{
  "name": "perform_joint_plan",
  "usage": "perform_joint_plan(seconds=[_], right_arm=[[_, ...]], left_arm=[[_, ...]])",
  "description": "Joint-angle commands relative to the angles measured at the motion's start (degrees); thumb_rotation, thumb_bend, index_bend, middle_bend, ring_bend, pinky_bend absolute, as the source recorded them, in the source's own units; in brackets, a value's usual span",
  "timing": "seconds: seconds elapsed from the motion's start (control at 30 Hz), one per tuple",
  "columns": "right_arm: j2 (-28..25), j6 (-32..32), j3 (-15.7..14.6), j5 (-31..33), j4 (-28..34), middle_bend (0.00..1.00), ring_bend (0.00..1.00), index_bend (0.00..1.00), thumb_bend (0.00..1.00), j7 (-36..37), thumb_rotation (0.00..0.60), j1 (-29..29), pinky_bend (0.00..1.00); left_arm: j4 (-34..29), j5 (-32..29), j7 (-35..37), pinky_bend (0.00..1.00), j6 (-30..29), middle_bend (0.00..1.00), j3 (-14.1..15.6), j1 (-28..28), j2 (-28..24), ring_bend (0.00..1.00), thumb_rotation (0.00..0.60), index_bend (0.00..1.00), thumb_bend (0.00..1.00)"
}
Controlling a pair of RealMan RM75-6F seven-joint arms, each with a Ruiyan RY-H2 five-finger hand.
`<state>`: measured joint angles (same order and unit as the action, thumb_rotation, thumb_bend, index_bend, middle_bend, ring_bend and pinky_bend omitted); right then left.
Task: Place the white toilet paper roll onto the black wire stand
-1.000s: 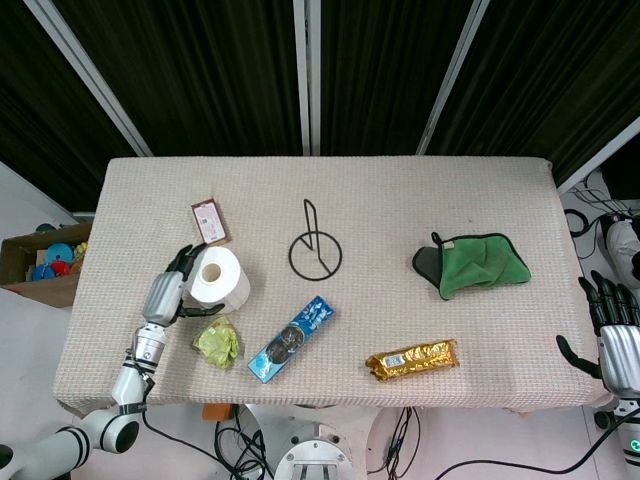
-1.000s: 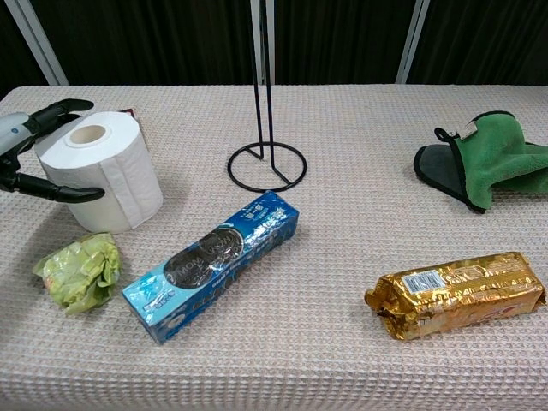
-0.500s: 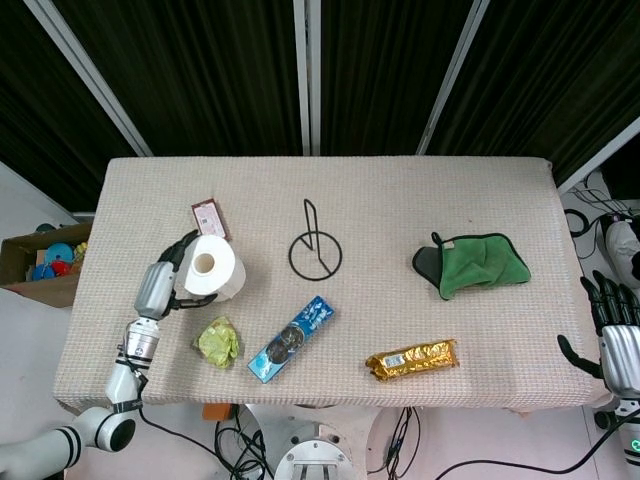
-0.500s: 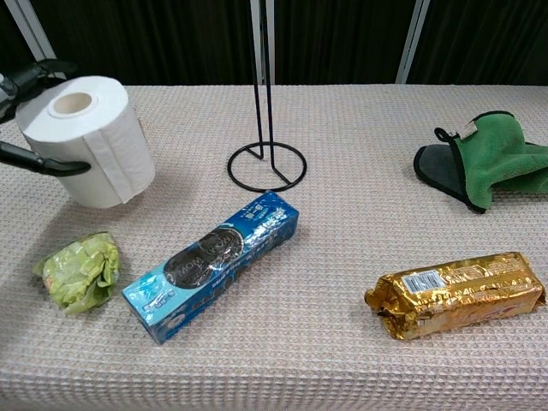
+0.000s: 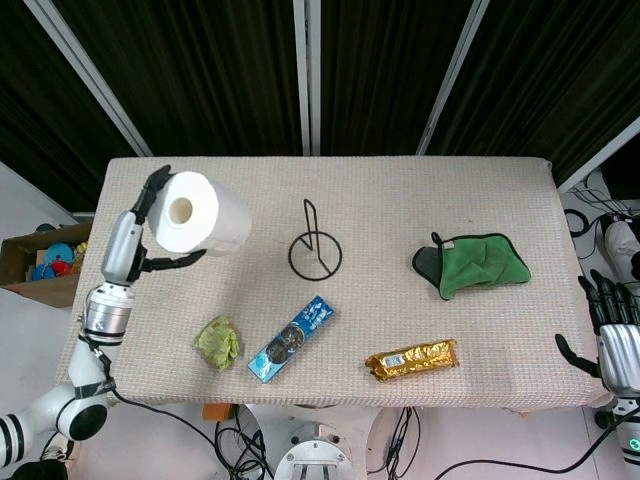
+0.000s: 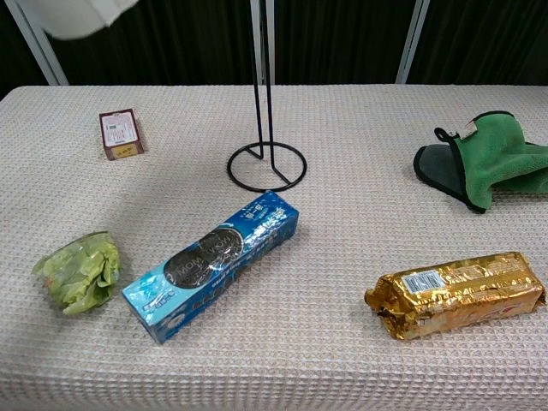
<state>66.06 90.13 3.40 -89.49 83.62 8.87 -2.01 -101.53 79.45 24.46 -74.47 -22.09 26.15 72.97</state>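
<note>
Left hand (image 5: 135, 235) grips white toilet paper roll (image 5: 192, 213), raised above table, left of black wire stand (image 5: 314, 247). Right hand (image 5: 615, 335) spread, holding nothing.

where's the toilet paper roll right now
In the head view the toilet paper roll is lifted off the table at far left, gripped by the left robot hand, left of the black wire stand.

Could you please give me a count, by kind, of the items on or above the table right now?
Toilet paper roll, held up by the left hand: 1
Wire stand: 1
Packaged snacks, namely blue cookie pack, gold packet, small brown box: 3
Green lettuce: 1
Green mitt: 1
Total: 7
</note>
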Motion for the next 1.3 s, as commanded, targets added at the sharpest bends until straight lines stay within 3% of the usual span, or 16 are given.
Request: perform_joint_plan(seconds=[0.03,0.23,0.5,0.83,1.3], right_arm=[[-0.06,0.06,0.04,0.01,0.16,0.00,0.00,0.00,0.22,-0.08,0.600,0.01,0.00],[0.04,0.01,0.05,0.16,0.14,0.00,0.00,0.00,0.22,-0.06,0.600,0.06,0.00],[0.40,-0.25,0.02,0.63,-0.92,0.00,0.00,0.00,0.22,0.80,0.600,0.19,0.00],[0.53,-0.55,0.20,1.26,-2.48,0.00,0.00,0.00,0.22,2.55,0.600,0.28,0.00],[0.86,-1.37,0.28,1.41,-3.37,0.00,0.00,0.00,0.23,3.11,0.600,-0.14,0.00]], left_arm=[[-4.48,-3.94,-0.41,0.23,3.38,0.50,-3.72,2.96,-2.98,0.24,0.600,0.04,0.33],[-9.12,-11.43,-2.88,0.24,9.43,0.51,-6.87,8.02,-4.15,0.25,0.600,0.04,0.33],[-8.56,-18.58,-10.18,0.25,12.78,0.51,-8.60,15.94,-0.12,0.25,0.600,0.04,0.31],[-3.71,-25.27,-16.04,0.25,15.62,0.52,-8.97,22.86,3.67,0.25,0.600,0.04,0.32],[-0.43,-28.14,-20.09,0.25,16.18,0.53,-6.36,25.54,5.83,0.26,0.600,0.05,0.32]])
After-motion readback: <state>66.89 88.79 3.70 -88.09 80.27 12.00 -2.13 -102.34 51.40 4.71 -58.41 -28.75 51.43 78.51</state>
